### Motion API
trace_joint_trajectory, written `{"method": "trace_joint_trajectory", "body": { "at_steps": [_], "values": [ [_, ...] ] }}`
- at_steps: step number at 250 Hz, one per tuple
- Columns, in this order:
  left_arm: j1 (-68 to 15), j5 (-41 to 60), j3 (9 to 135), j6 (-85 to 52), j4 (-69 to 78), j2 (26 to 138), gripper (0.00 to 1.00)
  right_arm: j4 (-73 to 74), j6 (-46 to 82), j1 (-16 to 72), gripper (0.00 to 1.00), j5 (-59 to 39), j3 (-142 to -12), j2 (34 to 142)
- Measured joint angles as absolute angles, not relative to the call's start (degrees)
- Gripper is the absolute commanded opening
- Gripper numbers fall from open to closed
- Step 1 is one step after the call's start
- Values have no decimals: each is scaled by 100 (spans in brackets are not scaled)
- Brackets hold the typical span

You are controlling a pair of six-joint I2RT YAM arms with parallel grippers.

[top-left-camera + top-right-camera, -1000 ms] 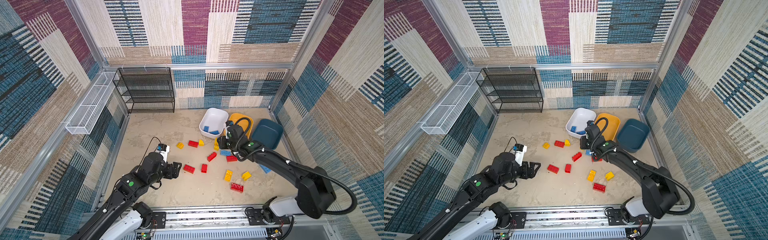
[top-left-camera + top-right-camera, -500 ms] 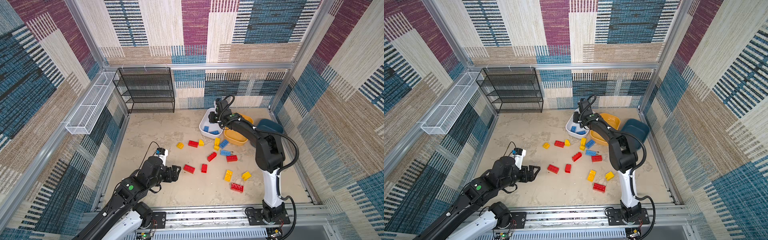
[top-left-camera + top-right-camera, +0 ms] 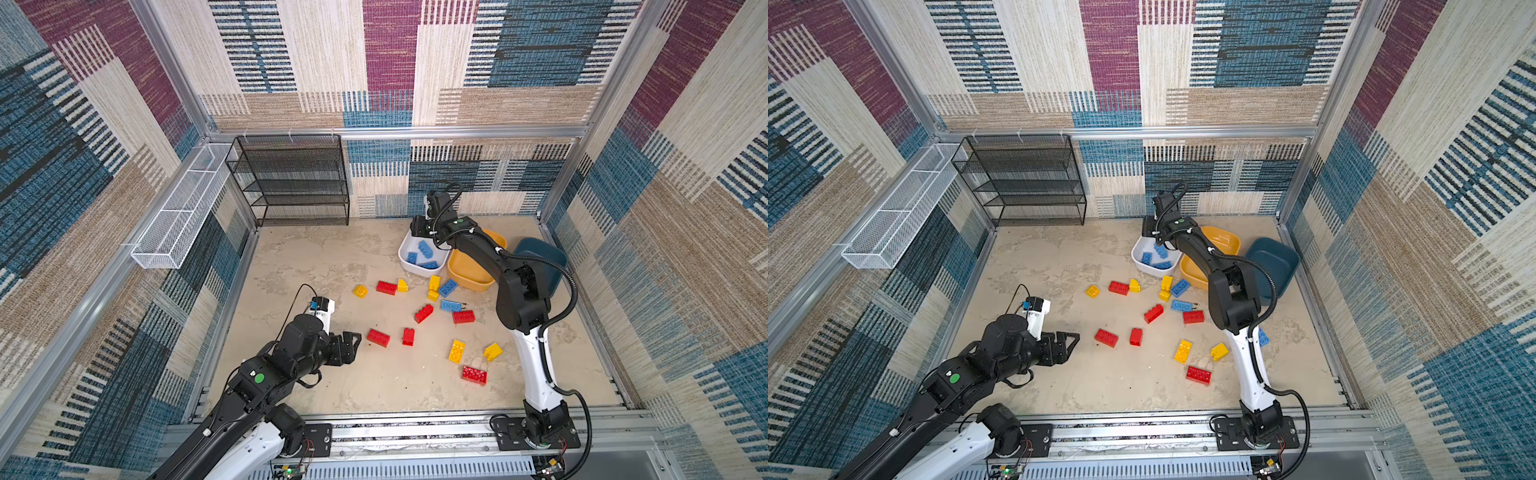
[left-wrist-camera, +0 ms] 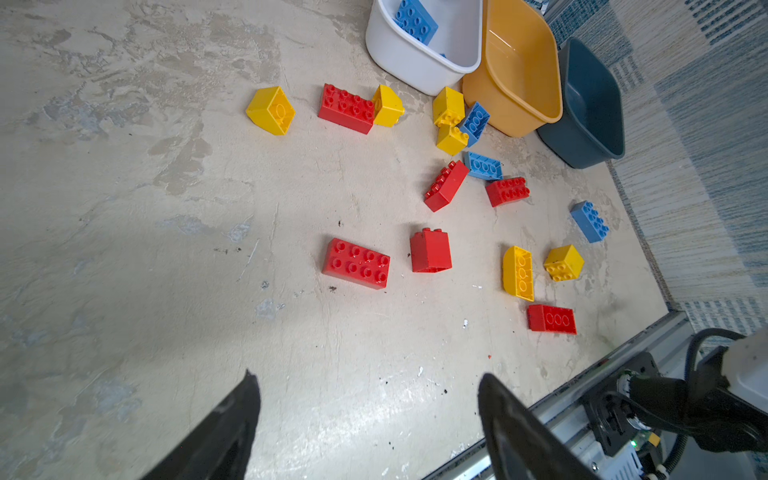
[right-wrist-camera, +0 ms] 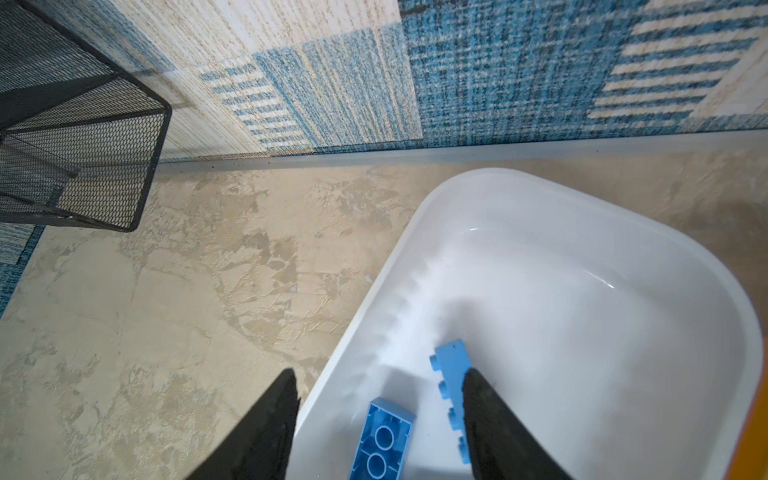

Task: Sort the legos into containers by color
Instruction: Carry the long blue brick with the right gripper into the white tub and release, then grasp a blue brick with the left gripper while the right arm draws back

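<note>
Both arms are black-shelled with a white lower link, the left arm (image 3: 266, 374) and the right arm (image 3: 519, 299) alike. A green dot (image 3: 259, 377) marks each. Black cables (image 3: 572, 291) loop alongside. Black base plates (image 3: 569, 440) show screws. The left gripper (image 4: 366, 376) has black, pointed fingers (image 4: 232, 424).

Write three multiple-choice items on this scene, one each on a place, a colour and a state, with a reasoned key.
1. Which tub lies under the right tool? A white B yellow-orange C teal
2. What colour are the bricks inside the white tub? A red B yellow C blue
3. How does the left tool stand? A shut on a red brick B open, empty C shut on a yellow brick
Key: 1 A, the right wrist view shows the white tub below its fingers; 2 C, only blue bricks show in it; 3 B, its fingers stand apart over bare floor.
</note>
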State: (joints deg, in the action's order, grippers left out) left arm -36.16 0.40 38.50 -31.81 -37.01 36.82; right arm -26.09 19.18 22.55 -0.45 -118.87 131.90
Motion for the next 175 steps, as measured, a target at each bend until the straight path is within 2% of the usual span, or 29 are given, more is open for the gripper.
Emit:
{"method": "trace_joint_trajectory", "body": {
  "at_steps": [35, 65, 94, 123, 175],
  "values": [
    [-3616, 38, 3970, -3177, -3809, 3769, 83, -2679, 1900, 2252, 69, -47, -11791, 13096],
    [-3616, 36, 4191, -3148, -3968, 3889, 83, -2558, 1831, 2252, 71, -121, -11264, 12580],
    [-3616, 21, 4403, -3120, -4097, 4139, 82, -2200, 1793, 2250, 73, -268, -10613, 11893],
    [-3616, 14, 4504, -3037, -4117, 4431, 82, -1789, 1752, 2255, 80, -460, -9751, 11128],
    [-3625, 19, 4829, -2860, -4027, 5249, 81, -1041, 1645, 2255, 90, -751, -7828, 9273]
  ]
}}
